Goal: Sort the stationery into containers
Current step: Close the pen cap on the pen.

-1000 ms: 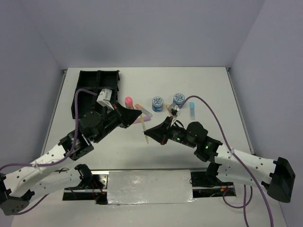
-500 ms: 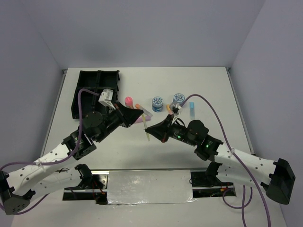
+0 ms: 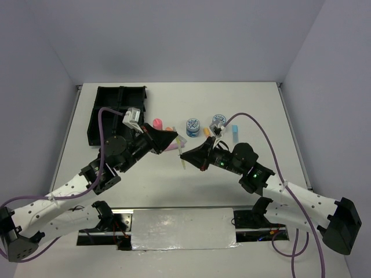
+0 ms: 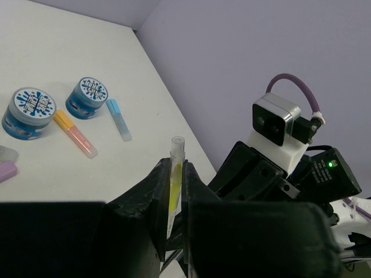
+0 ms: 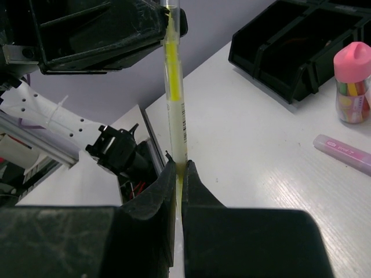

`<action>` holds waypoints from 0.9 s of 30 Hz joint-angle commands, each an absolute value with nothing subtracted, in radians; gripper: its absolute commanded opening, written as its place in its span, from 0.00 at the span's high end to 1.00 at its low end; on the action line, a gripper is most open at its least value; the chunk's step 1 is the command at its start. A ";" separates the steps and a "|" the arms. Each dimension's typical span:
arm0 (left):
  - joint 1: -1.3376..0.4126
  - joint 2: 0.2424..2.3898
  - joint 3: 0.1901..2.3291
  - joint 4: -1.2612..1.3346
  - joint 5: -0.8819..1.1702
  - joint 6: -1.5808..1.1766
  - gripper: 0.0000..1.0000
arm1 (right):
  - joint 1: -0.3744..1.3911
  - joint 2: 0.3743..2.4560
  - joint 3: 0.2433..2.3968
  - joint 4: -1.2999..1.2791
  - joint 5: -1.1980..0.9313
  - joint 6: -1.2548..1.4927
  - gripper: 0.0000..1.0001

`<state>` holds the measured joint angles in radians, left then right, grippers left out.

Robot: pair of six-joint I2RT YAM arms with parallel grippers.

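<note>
Two arms, same build. Left arm (image 3: 58,197) and right arm (image 3: 301,198): white links dotted with small holes, black rounded joint housings. A purple cable (image 3: 99,130) loops along each. Boxy silver-white wrist camera (image 4: 278,123) with two dark lenses. Green LED (image 4: 331,164) lit on the right arm's black housing. Left gripper (image 3: 175,137) and right gripper (image 3: 181,155) matte black, wedge-shaped. White zip tie (image 5: 58,109) on one link.

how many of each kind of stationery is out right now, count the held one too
round tins: 2
short markers: 4 (2 orange markers, light-blue marker, pink marker)
pink-capped tube: 1
thin pens: 1 (yellow-green pen)
total: 8
</note>
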<state>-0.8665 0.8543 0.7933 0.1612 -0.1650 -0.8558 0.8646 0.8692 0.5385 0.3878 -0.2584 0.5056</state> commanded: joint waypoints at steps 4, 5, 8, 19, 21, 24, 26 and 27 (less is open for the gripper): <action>-0.881 0.871 0.753 0.178 -0.035 -0.792 1.00 | 0.766 0.842 0.658 0.483 -0.324 0.581 1.00; -0.879 0.873 0.750 0.182 -0.028 -0.776 1.00 | 0.765 0.845 0.663 0.486 -0.359 0.590 1.00; -0.879 0.880 0.753 0.172 -0.026 -0.753 1.00 | 0.765 0.850 0.664 0.515 -0.411 0.624 1.00; -0.879 0.899 0.753 0.201 0.014 -0.793 1.00 | 0.765 0.834 0.629 0.560 -0.379 0.537 1.00; -0.881 0.903 0.756 0.212 0.029 -0.795 1.00 | 0.762 0.834 0.617 0.578 -0.370 0.537 1.00; -0.880 0.911 0.755 0.219 0.052 -0.795 1.00 | 0.761 0.833 0.612 0.598 -0.362 0.545 1.00; -0.881 0.916 0.752 0.224 0.061 -0.799 1.00 | 0.761 0.833 0.618 0.592 -0.353 0.537 1.00; -0.879 0.916 0.747 0.224 0.061 -0.802 1.00 | 0.759 0.831 0.632 0.581 -0.345 0.532 1.00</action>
<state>-0.8600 0.8928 0.7776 0.2943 -0.0731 -0.7883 0.7750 0.8658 0.5797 0.3779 -0.4202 0.5598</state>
